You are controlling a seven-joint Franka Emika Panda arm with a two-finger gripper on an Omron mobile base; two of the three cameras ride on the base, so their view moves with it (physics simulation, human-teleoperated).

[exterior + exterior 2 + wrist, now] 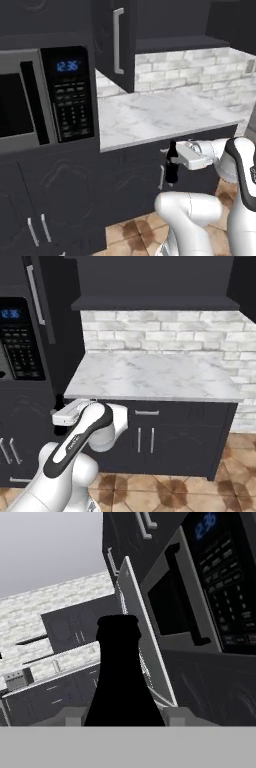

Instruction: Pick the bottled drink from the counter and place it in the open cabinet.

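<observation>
The gripper (175, 161) is pinched on the bottle (171, 167), which stands upright between its fingers at lower right of centre in the left base view. In the hand view the bottle (122, 677) rises black from the bottom middle of the frame, neck upward, with the two fingertips (72, 716) just showing at either side of its base. In the right base view the gripper (67, 415) sits at the left edge, below the front lip of a marble top (150, 376); the bottle itself is hard to make out there.

The bottle hangs in the air, level with the black base cabinets (135, 175) and below the marble top (160, 117), touching neither. A microwave (45, 97) fills the left of the left base view.

The open cabinet (150, 281) runs across the top of the right base view, its thick bottom shelf (155, 303) above the white brick wall (160, 331).

So the pick looks done: the bottle is lifted and carried. What is left is the whole placing half: raising it well up past the marble top, reaching it in over the shelf, setting it down and letting go.
</observation>
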